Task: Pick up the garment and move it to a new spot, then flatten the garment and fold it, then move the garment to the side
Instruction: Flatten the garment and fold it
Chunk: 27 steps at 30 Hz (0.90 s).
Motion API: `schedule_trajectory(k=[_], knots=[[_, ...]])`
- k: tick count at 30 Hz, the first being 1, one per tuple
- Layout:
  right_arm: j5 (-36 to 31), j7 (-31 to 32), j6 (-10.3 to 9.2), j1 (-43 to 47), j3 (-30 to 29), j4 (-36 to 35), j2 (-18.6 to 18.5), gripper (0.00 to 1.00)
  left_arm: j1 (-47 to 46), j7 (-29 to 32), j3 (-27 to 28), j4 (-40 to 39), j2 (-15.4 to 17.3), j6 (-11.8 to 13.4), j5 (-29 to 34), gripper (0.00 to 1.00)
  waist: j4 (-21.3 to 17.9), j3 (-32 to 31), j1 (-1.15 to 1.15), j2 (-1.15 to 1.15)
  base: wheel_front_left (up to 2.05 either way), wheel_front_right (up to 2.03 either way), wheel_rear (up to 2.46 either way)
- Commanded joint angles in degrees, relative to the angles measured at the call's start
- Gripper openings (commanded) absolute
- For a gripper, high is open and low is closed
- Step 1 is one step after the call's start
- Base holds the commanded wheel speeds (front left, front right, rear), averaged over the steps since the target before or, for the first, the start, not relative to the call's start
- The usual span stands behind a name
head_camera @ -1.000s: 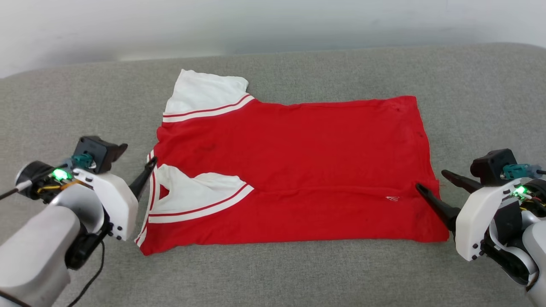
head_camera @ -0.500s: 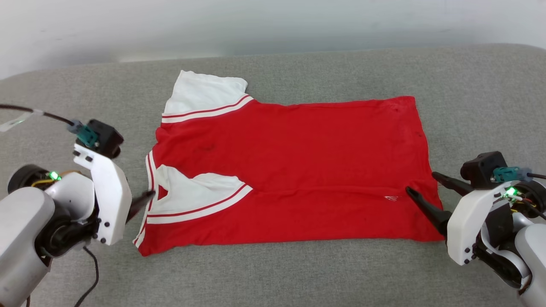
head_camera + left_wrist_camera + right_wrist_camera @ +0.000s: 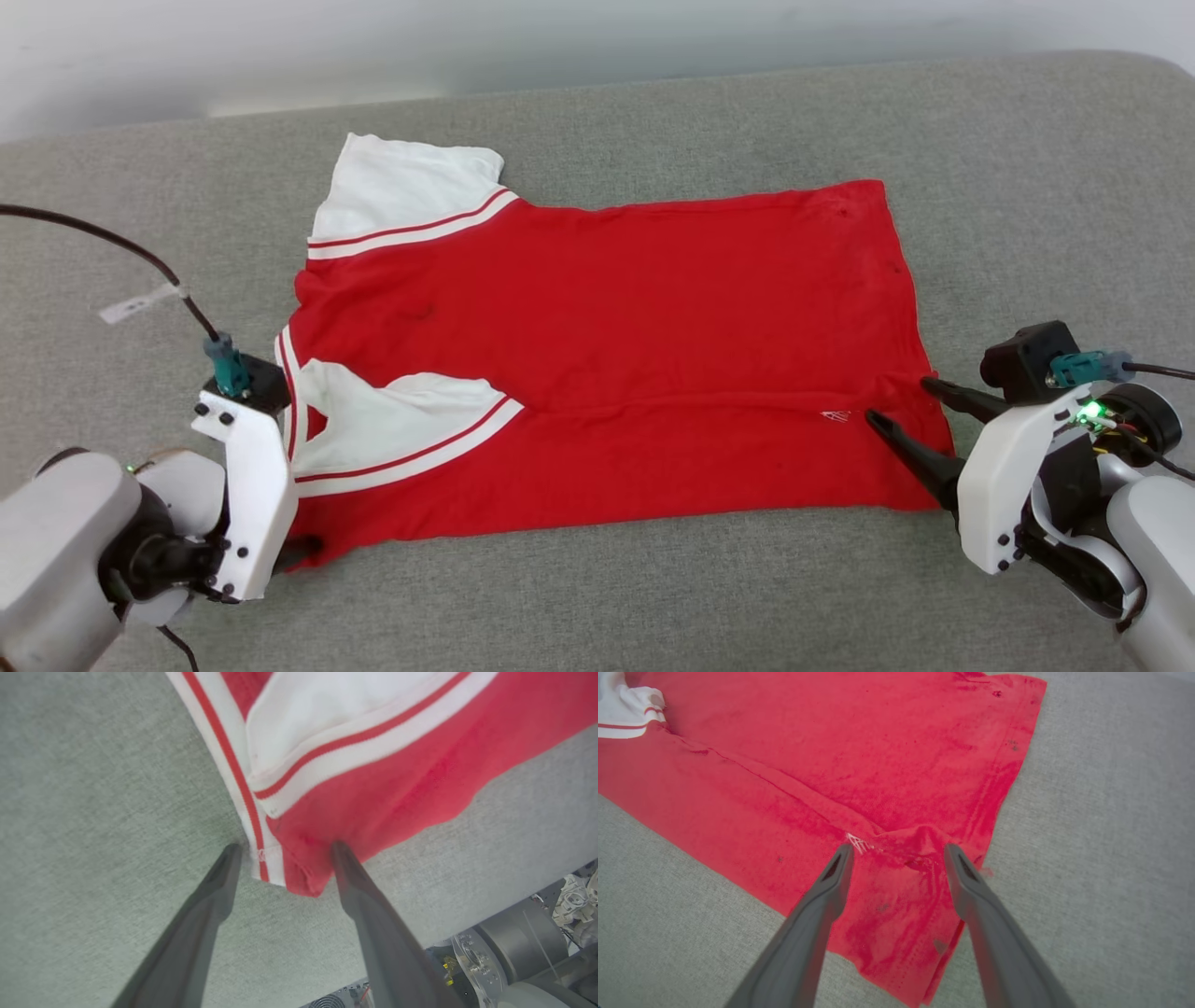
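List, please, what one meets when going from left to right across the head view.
left gripper, open at the garment's near left corner → garment, lying flat on the grey cushion → right gripper, open over the garment's right edge

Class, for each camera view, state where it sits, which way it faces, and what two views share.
Head view: high on the robot, facing forward and down at the red T-shirt spread on the grey fabric surface; left gripper lower left, right gripper lower right.
Left wrist view: on the left wrist, looking along its open fingers at the T-shirt's striped-trim corner.
Right wrist view: on the right wrist, looking along its open fingers at the plain red hem.
Shared: head and right wrist views both show the small white mark.
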Motion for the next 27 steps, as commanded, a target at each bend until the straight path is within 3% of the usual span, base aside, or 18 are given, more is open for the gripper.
schedule_trajectory(k=[1,5,6,7,16,23,27], knots=[[0.34,-0.09,-0.04,-0.99,0.25,0.28,0.21,1.0,1.09,-0.31,-0.35,1.02,-0.81,-0.19,0.14,1.0,-0.23,0.29,0.0,0.0,0.0,0.0,0.0],[0.83,-0.37,-0.03,-2.08,0.95,0.76,0.43,1.0,2.54,-0.89,-2.02,4.17,-3.24,-1.12,0.37,1.0,-0.44,0.38,0.0,0.0,0.0,0.0,0.0],[0.95,-0.47,-0.03,-2.43,1.02,0.79,0.28,1.0,2.59,-1.09,-2.29,4.69,-3.56,-1.46,0.51,0.43,-0.42,0.24,0.0,0.0,0.0,0.0,0.0],[1.12,-0.71,-0.04,-2.71,1.09,0.69,0.15,1.0,2.56,-1.32,-2.51,5.22,-3.88,-1.83,0.56,0.0,-0.37,0.03,0.0,0.0,0.0,0.0,0.0],[1.84,4.83,-0.04,-8.99,4.64,-2.67,-6.13,1.0,0.36,-2.77,-3.51,2.88,-2.47,-4.14,3.66,0.0,0.68,-3.41,0.0,0.0,0.0,0.0,0.0],[7.8,20.72,-0.04,-16.32,13.57,-7.04,-14.6,1.0,-0.07,-3.4,-3.39,-0.91,-1.0,-3.86,4.7,0.0,1.47,-4.77,0.0,0.0,0.0,0.0,0.0],[12.62,29.34,-0.04,-19.6,17.19,-7.93,-17.03,1.0,-0.57,-3.6,-2.65,-3.47,-0.01,-3.14,4.84,0.0,1.9,-4.34,0.0,0.0,0.0,0.0,0.0]])
